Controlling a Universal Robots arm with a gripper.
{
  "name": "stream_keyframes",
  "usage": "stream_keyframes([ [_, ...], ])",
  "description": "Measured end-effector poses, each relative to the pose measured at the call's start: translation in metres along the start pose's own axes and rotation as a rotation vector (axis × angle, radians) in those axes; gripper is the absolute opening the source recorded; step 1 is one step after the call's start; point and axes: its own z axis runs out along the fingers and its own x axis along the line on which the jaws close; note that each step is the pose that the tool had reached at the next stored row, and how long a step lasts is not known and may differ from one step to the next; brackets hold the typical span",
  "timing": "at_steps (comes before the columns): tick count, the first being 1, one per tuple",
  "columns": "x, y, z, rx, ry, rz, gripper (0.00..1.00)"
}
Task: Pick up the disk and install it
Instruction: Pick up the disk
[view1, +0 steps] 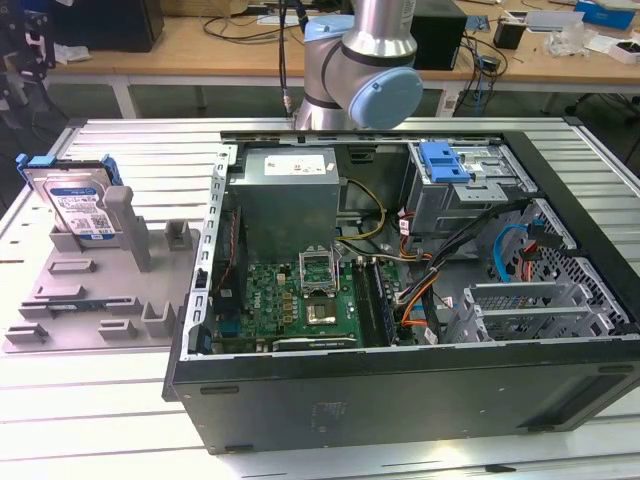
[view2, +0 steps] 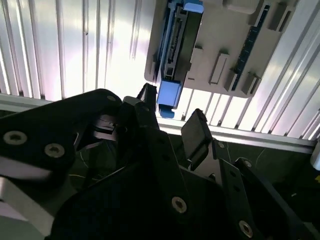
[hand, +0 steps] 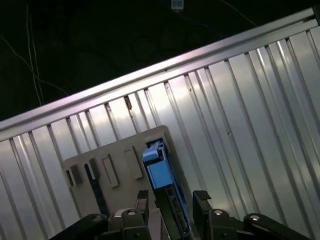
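While disk stands on edge in grey fixture, at fixture's far corner on exterior view's left, blue carrier frame clipped round it, nothing touches it. Ribbed metal table: under fixture. Open computer case: just beside fixture, on exterior view's right. Gripper, first wrist view: above fixture, clear of disk, fingers partly open, holding nothing, one to each side of disk's upper edge.

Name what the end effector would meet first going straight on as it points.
Most likely the disk, standing on edge in the grey fixture: in the first wrist view it lies straight ahead of the open end effector. Depth is unclear.
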Motion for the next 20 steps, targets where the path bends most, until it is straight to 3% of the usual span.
stream_keyframes([
  [6, -0.0007, 0.0002, 0.0023, 0.0129, 0.0141, -0.114, 0.48],
  [16, -0.0038, 0.0012, 0.0049, 0.0229, 0.0172, -0.253, 0.48],
  [20, -0.0037, 0.0013, 0.0050, 0.0232, 0.0171, -0.254, 0.48],
])
